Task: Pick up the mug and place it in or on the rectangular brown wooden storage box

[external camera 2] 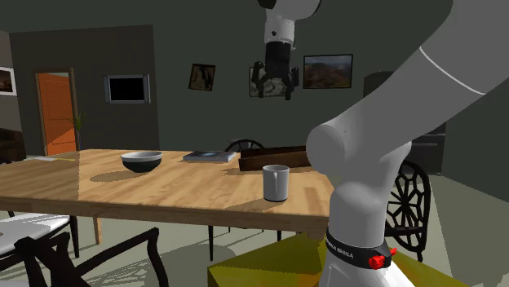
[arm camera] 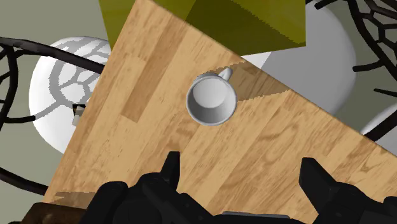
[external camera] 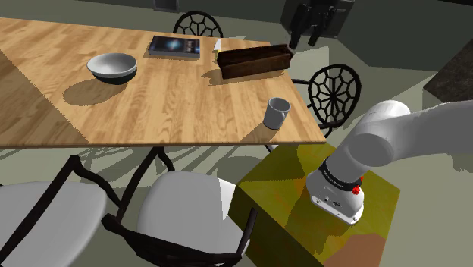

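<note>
- Dining room with dim grey walls; a light wooden table serves as the work surface.
- Nearest: the yellow stand carries the white arm's base; grey-seated chairs with black frames stand at the table's near edge.
- Grey mug stands upright and empty on the table's corner nearest the stand, apart from all other objects; in the wrist view its handle points toward the stand.
- Black gripper hangs high above the table, pointing down; its fingers are spread wide with nothing between them, and the mug lies far below.
- Dark brown wooden storage box lies beyond the mug, at the table's far edge.
- On the shoulder view's left of the box: a book, then a grey bowl.
- Farthest, in the second exterior view: framed pictures and an orange door.
</note>
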You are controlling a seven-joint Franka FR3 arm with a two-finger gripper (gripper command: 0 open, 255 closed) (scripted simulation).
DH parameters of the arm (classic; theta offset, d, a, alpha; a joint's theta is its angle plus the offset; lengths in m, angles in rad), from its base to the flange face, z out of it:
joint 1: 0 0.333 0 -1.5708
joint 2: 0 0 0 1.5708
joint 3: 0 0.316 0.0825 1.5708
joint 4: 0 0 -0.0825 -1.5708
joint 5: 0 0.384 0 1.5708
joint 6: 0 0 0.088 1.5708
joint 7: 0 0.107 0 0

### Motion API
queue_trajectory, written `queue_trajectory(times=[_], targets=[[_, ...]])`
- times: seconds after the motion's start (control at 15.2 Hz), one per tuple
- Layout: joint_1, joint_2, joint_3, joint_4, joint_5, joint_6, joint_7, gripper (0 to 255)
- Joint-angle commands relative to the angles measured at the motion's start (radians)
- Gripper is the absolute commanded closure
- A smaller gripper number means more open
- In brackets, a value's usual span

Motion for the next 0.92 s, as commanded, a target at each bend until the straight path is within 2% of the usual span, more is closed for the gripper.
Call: queue_trajectory(times=[0.0,0.46,0.86], targets=[[0.0,0.0,0.0,0.0,0.0,0.0,0.0,0],[-0.03,-0.084,-0.033,-0.282,-0.024,0.226,-0.02,0],[-0.065,-0.096,-0.07,-0.49,-0.051,0.446,-0.041,0]])
